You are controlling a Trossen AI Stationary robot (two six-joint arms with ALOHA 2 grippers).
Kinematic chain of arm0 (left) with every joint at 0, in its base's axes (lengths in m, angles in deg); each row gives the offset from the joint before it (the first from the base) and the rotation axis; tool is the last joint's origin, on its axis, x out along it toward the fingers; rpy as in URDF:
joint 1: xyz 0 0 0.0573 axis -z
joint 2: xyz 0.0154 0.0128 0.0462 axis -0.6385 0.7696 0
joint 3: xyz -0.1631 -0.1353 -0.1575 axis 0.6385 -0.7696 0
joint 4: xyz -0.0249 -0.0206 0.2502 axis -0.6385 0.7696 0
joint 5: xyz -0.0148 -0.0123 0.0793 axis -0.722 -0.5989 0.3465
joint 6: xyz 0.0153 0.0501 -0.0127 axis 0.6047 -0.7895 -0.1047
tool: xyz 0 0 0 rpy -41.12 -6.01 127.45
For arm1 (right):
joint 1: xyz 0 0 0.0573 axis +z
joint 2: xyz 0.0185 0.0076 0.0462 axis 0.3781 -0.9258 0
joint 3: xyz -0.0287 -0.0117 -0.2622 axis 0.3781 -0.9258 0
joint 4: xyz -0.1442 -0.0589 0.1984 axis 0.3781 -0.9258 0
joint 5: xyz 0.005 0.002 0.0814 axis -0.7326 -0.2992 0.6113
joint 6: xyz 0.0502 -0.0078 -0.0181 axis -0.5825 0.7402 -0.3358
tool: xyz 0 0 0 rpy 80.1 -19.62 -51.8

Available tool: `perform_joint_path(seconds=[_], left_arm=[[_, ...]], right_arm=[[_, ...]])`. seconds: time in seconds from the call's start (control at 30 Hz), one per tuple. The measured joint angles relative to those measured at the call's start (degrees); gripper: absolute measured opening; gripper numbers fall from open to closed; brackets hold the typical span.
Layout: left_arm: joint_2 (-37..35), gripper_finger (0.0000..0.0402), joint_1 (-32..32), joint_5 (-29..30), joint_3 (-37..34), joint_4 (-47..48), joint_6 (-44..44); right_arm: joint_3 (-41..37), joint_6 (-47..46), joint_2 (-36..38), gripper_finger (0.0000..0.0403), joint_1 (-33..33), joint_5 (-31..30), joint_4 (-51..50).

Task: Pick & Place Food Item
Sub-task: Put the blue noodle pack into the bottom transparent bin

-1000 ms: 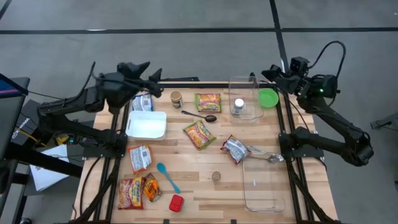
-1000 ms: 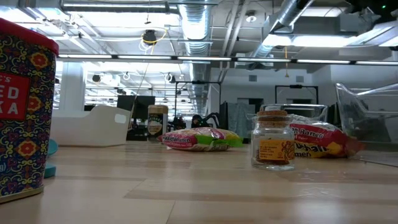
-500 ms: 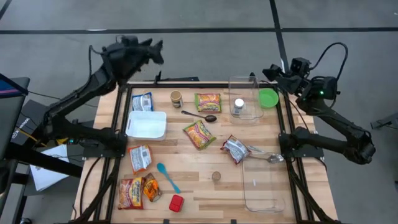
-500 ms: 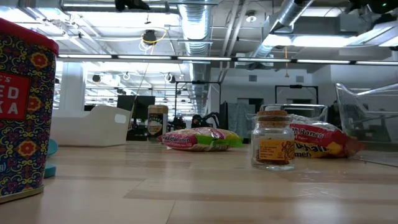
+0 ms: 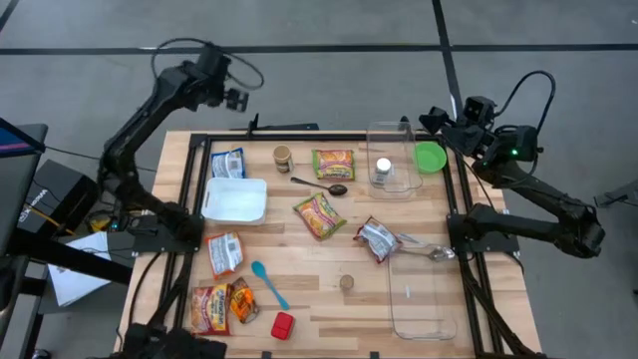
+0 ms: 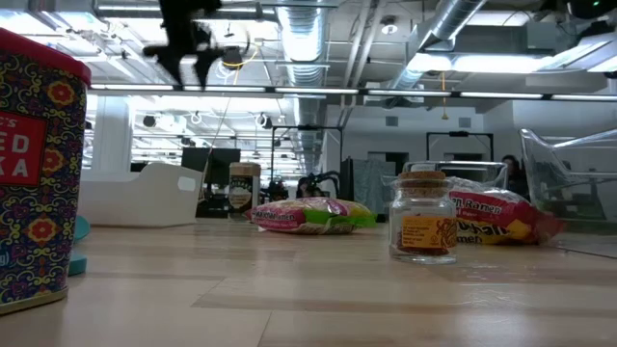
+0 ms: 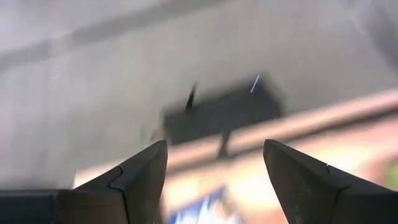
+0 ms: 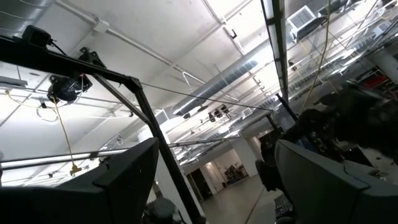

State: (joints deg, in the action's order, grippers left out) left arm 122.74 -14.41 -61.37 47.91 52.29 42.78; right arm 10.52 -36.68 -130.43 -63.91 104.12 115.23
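1. Since a second ago, your left gripper point(image 5: 242, 99) has come down beyond the table's point(image 5: 399, 309) far edge, spread, empty.
2. Right gripper point(image 5: 435, 116) waits spread, empty.
3. Nothing is picked; noodle packets point(image 5: 319, 214) lie on the table.

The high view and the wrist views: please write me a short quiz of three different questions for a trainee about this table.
1. True or false: the left gripper is holding a food packet.
2. Which thing lies inside the clear plastic box near the green round lid?
A. a red tin
B. a small jar with a white cap
C. a blue spoon
3. Fill in: the dark metal spoon lies between the small brown-lidded jar and the yellow-red noodle packet, beside the white rectangular ____.

Key
1. False: its fingers are apart and empty, above the table's far edge.
2. B
3. bin
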Motion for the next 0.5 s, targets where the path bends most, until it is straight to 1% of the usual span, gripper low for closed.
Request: perform_joint_path(seconds=[0.07,0.17,0.33,0.5], left_arm=[[1.7,0.0259,-1.3,-0.1,-2.1,4.0,3.0],[3.2,0.0259,-2.0,-0.2,-6.4,5.3,6.5],[4.8,0.0259,-1.9,-4.2,-13.7,3.3,7.9],[4.8,0.0259,-1.9,-7.2,-21.2,-1.6,9.6]], right_arm=[[0.0,0.0,0.0,0.0315,0.4,-0.4,0.0],[0.0,0.2,0.0,0.0315,0.5,-0.5,0.0],[0.0,0.2,0.0,0.0315,0.5,-0.5,0.0],[0.0,0.0,0.0,0.0315,0.5,-0.5,-0.2]])
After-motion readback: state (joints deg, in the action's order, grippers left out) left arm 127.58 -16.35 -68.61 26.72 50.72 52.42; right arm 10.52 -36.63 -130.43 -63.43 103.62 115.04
